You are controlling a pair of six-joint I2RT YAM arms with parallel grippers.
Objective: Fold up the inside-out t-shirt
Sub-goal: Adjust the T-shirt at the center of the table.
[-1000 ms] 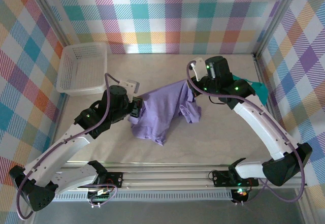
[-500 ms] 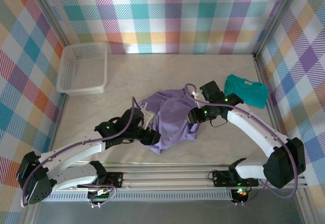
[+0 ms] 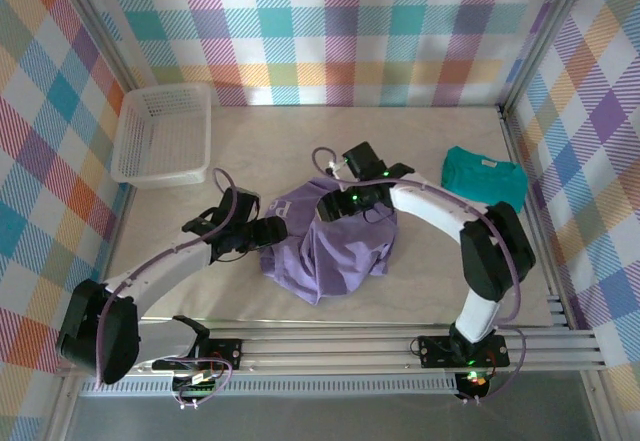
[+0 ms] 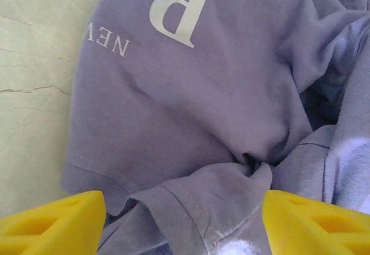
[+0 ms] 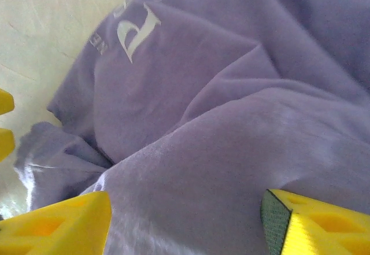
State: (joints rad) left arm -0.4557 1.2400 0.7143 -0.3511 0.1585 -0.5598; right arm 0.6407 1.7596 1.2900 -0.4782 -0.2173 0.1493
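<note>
Loosely bunched, the inside-out t-shirt (image 3: 330, 256) lies longest left to right.

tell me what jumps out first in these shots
A crumpled lavender t-shirt lies heaped mid-table with pale lettering showing, and the left gripper and right gripper are both open at its edges. After that, the eye goes to the teal t-shirt at the right edge and the white basket in the far left corner.

pale print is showing on the lavender t-shirt (image 4: 219, 104): a large "p" (image 4: 176, 3), and beside it smaller letters (image 4: 108, 37) reading "nev" or "new", the rest lying hidden in folds.
</note>
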